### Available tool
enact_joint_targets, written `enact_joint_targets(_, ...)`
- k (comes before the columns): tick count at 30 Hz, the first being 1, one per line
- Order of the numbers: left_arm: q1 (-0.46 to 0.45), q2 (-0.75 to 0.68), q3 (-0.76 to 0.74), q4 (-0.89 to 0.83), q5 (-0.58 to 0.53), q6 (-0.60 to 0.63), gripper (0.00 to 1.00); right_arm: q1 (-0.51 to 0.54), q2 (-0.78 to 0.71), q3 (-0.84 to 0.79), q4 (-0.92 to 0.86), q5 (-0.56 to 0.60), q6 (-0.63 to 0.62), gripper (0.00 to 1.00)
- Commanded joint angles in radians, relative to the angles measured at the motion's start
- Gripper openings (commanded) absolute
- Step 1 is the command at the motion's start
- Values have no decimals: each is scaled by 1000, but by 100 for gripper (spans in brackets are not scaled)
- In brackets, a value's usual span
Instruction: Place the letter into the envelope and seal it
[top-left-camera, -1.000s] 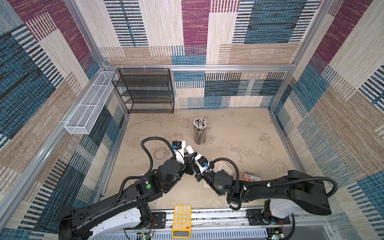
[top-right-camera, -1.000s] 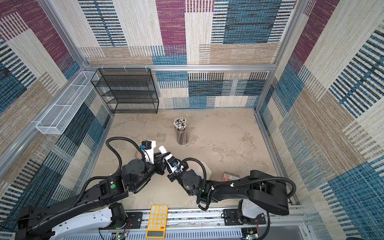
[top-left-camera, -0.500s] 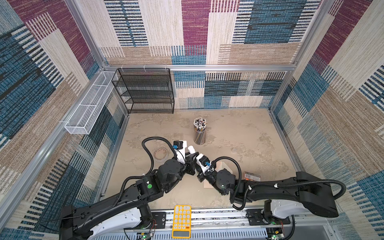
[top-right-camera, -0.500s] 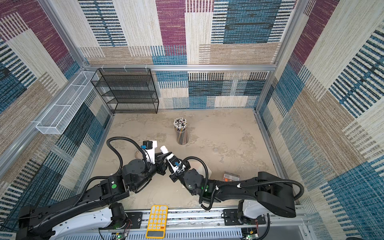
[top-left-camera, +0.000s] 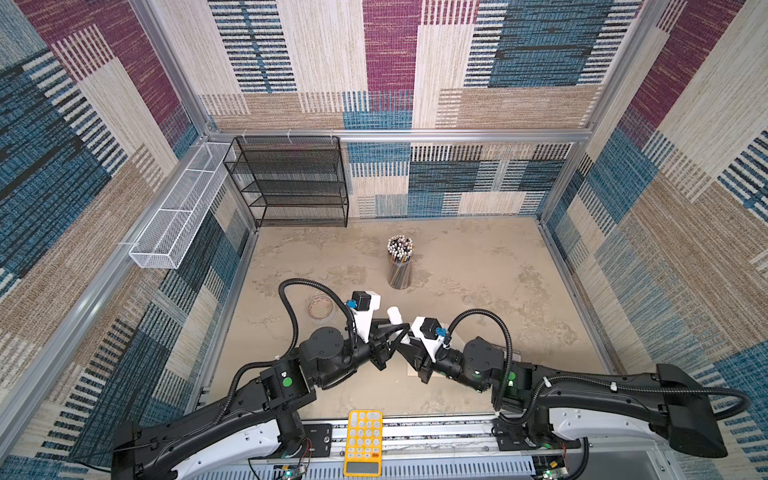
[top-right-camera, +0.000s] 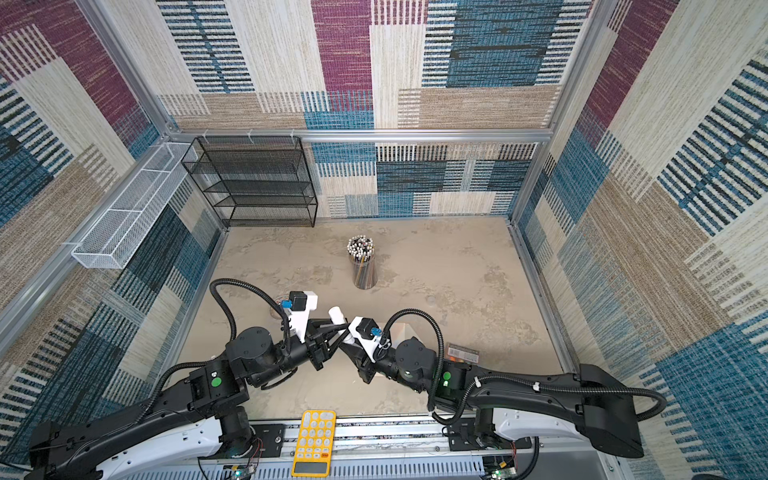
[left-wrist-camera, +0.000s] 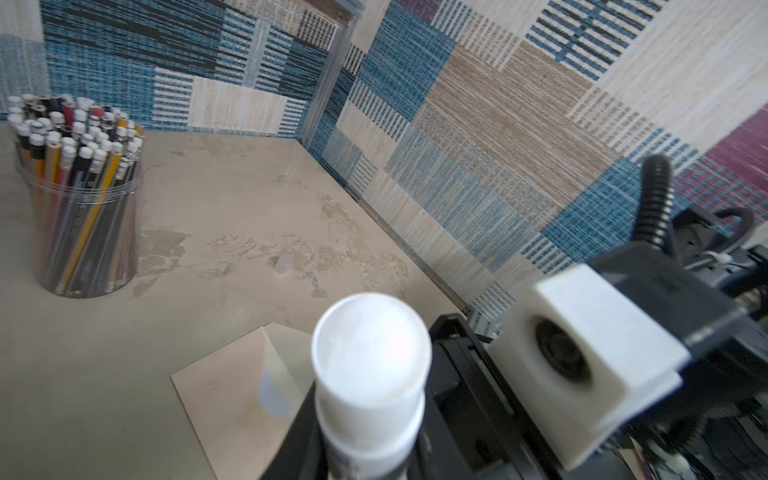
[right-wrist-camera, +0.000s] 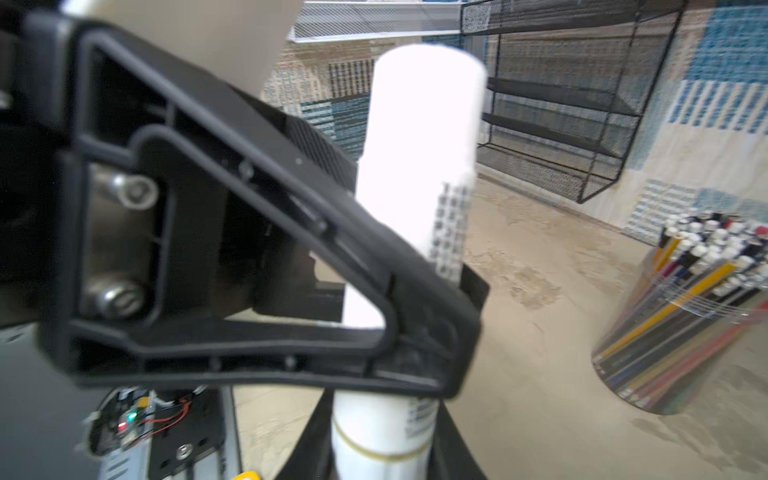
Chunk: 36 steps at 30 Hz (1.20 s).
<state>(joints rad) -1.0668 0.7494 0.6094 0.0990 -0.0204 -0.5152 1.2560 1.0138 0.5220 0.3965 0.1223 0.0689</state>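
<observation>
A white glue stick (top-left-camera: 394, 314) hangs above the table's front middle, held by both grippers. My left gripper (top-left-camera: 400, 333) is shut on its middle; its capped end (left-wrist-camera: 370, 361) points up. My right gripper (right-wrist-camera: 382, 449) is shut on the lower body with the gold ring, and the left finger (right-wrist-camera: 249, 249) crosses in front. The peach-tan envelope (left-wrist-camera: 224, 403) lies flat on the table below with its cream flap (left-wrist-camera: 286, 353) open; my right arm hides most of it in both top views. A pale patch shows at its mouth; I cannot tell if it is the letter.
A clear cup of pencils (top-left-camera: 400, 262) stands behind the grippers. A tape roll (top-left-camera: 321, 308) lies at the left, a small barcoded card (top-right-camera: 462, 353) at the right. A black mesh shelf (top-left-camera: 291, 183) and a white wire basket (top-left-camera: 183, 208) line the back left. A yellow calculator (top-left-camera: 363, 442) sits on the front rail.
Both grippers, still shut on the glue stick, have drifted slightly right and toward the front. The right arm's rear link has swung outward to the right.
</observation>
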Motion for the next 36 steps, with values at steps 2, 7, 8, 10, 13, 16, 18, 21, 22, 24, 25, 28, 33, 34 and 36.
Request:
enact_joint_targets(2, 0, -36, -55, -38, 225, 43, 0, 6, -62, -10, 146, -400, 44, 10)
enact_joint_targets(7, 1, -89, -98, 7, 343, 34, 0, 2, -107, -20, 127, -522, 74, 9)
enact_joint_targets(8, 1, -94, -102, 13, 359, 33, 0, 0, -111, -19, 125, -545, 80, 10)
enact_joint_targets(10, 1, -104, -108, 22, 379, 30, 0, -1, -110, -13, 115, -584, 95, 9)
enact_joint_targets(13, 0, -110, -108, 11, 383, 30, 0, -3, -106, 7, 81, -622, 100, 11)
enact_joint_targets(16, 1, -118, -109, 0, 364, 34, 0, -5, -107, 16, 45, -597, 81, 13)
enact_joint_targets(18, 0, -129, -111, -7, 337, 33, 0, -4, -110, 17, 22, -565, 63, 19)
enact_joint_targets(21, 1, -160, -107, -35, 241, 37, 0, -4, -118, 9, -12, -483, 15, 37)
enact_joint_targets(22, -1, -171, -101, -54, 192, 37, 0, -4, -123, 0, -17, -440, 0, 46)
enact_joint_targets(24, 1, -188, -83, -102, 73, 26, 0, -5, -133, -28, -16, -347, -42, 57)
enact_joint_targets(25, 1, -195, -75, -124, 0, 12, 0, -4, -139, -46, -1, -285, -55, 59)
enact_joint_targets(28, 1, -197, -48, -172, -202, -43, 0, -4, -161, -115, 124, -139, -69, 61)
enact_joint_targets(33, 1, -105, 27, -191, -354, -19, 0, 5, -66, -102, 223, 64, -91, 62)
enact_joint_targets(34, 0, -79, 43, -191, -385, -15, 0, 8, -30, -88, 234, 93, -98, 62)
enact_joint_targets(36, -2, -21, 73, -193, -435, -21, 0, 18, 39, -56, 260, 156, -112, 63)
